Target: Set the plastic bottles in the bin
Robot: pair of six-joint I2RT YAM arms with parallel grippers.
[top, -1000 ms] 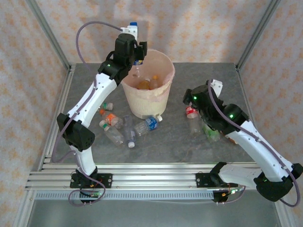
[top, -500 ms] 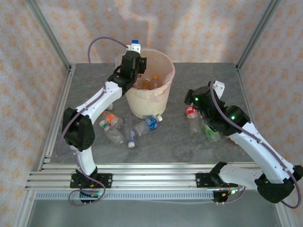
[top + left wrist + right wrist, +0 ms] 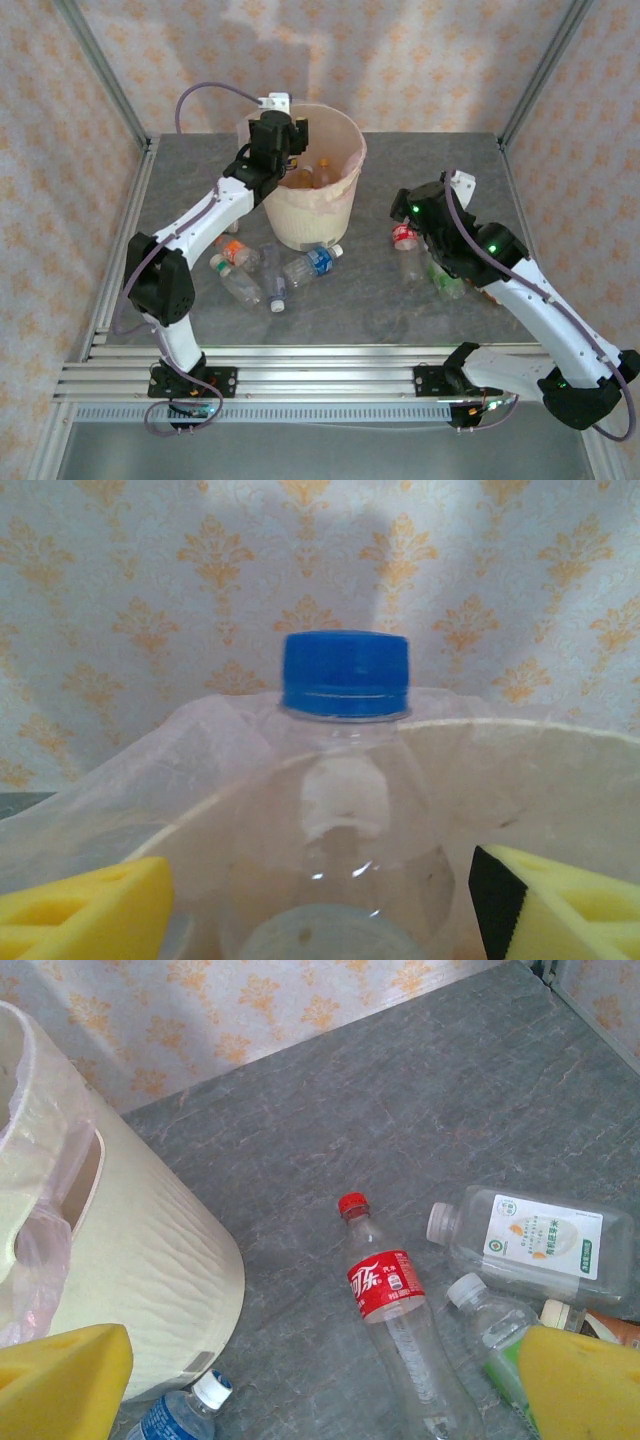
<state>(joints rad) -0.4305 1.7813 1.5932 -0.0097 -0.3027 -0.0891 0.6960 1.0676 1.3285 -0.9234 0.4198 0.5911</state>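
Note:
A clear plastic bottle [image 3: 340, 820] with a blue cap stands between the yellow pads of my left gripper [image 3: 320, 910], just inside the rim of the cream bin [image 3: 540, 735]. The pads stand a little off its sides, so the jaws are open. From above, the left gripper [image 3: 290, 135] sits at the back-left rim of the bin [image 3: 310, 215], which holds orange bottles [image 3: 310, 178]. My right gripper [image 3: 405, 215] hangs open above a red-labelled bottle [image 3: 385, 1285] lying on the table right of the bin.
Several more bottles lie on the table: a flat clear one with a white label [image 3: 530, 1240], a green-labelled one [image 3: 500, 1350], a blue-labelled one [image 3: 310, 265] by the bin's foot, and a cluster [image 3: 235, 255] left of it. Patterned walls enclose the table.
My left gripper has come down from above the bin to its back rim and its jaws have widened off the blue-capped bottle. The right arm has stayed put.

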